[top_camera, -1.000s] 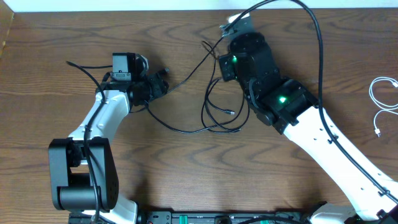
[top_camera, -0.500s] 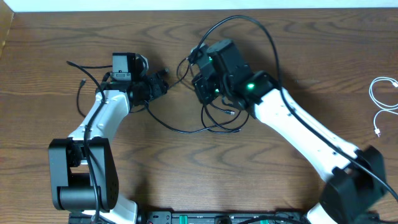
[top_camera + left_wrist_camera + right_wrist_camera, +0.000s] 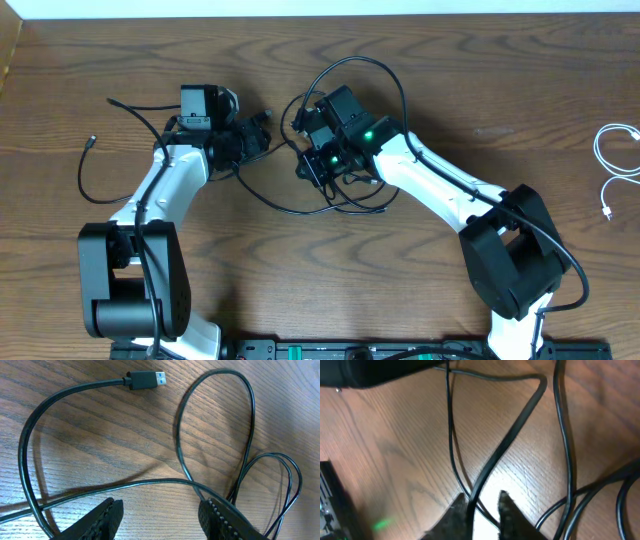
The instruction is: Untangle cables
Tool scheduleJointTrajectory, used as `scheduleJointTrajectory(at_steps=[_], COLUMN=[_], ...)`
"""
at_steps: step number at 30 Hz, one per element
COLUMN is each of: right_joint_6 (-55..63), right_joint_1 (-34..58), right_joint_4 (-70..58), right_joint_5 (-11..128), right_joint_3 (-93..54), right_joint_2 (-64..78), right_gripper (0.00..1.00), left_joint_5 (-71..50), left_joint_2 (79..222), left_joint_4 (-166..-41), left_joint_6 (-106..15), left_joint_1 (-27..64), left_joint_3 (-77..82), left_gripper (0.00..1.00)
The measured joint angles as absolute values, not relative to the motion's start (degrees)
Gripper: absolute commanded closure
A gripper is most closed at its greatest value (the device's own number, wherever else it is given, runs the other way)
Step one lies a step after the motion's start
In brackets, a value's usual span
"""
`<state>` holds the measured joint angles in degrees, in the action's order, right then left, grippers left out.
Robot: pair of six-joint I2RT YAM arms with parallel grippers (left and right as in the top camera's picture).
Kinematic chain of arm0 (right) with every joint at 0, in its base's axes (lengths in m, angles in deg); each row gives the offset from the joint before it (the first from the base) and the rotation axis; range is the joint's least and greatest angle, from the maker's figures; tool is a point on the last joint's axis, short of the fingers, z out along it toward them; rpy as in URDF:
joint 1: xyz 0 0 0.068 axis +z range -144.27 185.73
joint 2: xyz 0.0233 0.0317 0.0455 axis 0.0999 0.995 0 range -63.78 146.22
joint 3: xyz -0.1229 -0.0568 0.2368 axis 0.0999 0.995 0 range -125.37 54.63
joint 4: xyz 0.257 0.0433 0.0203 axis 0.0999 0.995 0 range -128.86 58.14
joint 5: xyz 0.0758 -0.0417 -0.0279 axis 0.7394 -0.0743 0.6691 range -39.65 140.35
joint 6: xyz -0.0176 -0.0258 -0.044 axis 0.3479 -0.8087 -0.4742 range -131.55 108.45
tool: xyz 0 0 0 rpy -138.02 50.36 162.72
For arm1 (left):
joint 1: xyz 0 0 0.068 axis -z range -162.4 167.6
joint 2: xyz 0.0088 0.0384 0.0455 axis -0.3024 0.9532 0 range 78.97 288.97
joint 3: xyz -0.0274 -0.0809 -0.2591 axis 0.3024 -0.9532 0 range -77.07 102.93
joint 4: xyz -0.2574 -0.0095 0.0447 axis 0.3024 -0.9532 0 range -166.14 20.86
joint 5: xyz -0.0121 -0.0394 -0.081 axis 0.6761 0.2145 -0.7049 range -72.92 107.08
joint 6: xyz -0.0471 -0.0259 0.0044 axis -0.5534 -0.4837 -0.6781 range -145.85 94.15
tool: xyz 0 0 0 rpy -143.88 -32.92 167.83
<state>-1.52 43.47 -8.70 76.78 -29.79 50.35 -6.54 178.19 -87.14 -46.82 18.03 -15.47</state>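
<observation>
R arm has swung in from upper R to mid-table, w/ R gripper (image 3: pixel 312 165) now low over the black cables (image 3: pixel 290 207) just beside L gripper (image 3: pixel 262 128), and one cable's loose plug end (image 3: pixel 90 142) has slid farther toward L edge.

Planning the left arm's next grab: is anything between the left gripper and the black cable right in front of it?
Nothing visible. In the left wrist view the left gripper is open, and the black cable crosses just ahead of its fingertips, with only table between.
</observation>
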Motion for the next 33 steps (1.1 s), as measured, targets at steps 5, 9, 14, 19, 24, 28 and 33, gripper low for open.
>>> scheduleJointTrajectory(at_steps=[5, 9, 14, 19, 24, 28, 33], right_joint_6=[-1.3, -1.3, -1.3, -1.3, -1.3, -1.3, 0.3], right_joint_1=[42.5, 38.7, 31.7, 26.4, 25.5, 26.2, 26.7], right_joint_4=[-9.4, -9.6, -7.9, -3.3, -1.0, -4.6, -5.5], right_joint_5=[77.2, 77.4, 74.2, 69.8, 68.5, 67.5, 63.3], right_joint_3=[-29.8, -29.8, -29.8, -29.8, -29.8, -29.8, -29.8], right_joint_2=[50.2, 48.1, 46.4, 46.4, 46.4, 46.4, 47.0], right_gripper=[0.47, 0.24, 0.01, 0.01, 0.01, 0.01, 0.01], left_joint_5=[-6.5, -6.5, -6.5, -6.1, -5.2, -5.1, -5.6], left_joint_2=[178.2, 178.2, 178.2, 178.2, 178.2, 178.2, 178.2], left_joint_4=[-87.1, -87.1, -87.1, -87.7, -88.7, -91.3, -102.2], left_joint_6=[-46.8, -46.8, -46.8, -46.6, -46.8, -48.2, -50.3], left_joint_1=[18.0, 18.0, 18.0, 18.0, 18.0, 18.0, 18.0], left_joint_3=[-15.5, -15.5, -15.5, -15.5, -15.5, -15.4, -13.9], left_gripper=[0.45, 0.45, 0.45, 0.34, 0.51, 0.92, 0.76])
